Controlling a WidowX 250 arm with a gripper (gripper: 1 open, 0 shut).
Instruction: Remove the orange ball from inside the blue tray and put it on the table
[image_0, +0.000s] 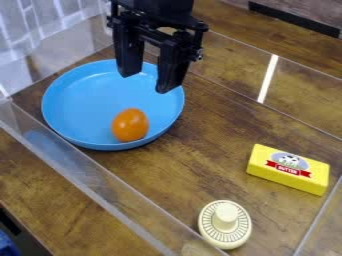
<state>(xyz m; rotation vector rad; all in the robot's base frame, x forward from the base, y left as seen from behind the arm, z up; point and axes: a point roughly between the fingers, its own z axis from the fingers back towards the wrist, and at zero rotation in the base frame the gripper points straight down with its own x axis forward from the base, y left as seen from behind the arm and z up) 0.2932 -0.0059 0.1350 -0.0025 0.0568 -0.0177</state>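
The spread pincer (150, 80) is hanging behind the glossy ball (130, 125) in the tray (67, 105), risking knocking it rolling.

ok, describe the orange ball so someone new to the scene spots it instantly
Find the blue tray, the big round dish on the left of the wooden table. Inside it, near the front rim, sits the orange ball, below the gripper with its open jaws. It is the only glossy orange sphere; the yellow block and the cream ribbed disc lie outside the tray, to the right.
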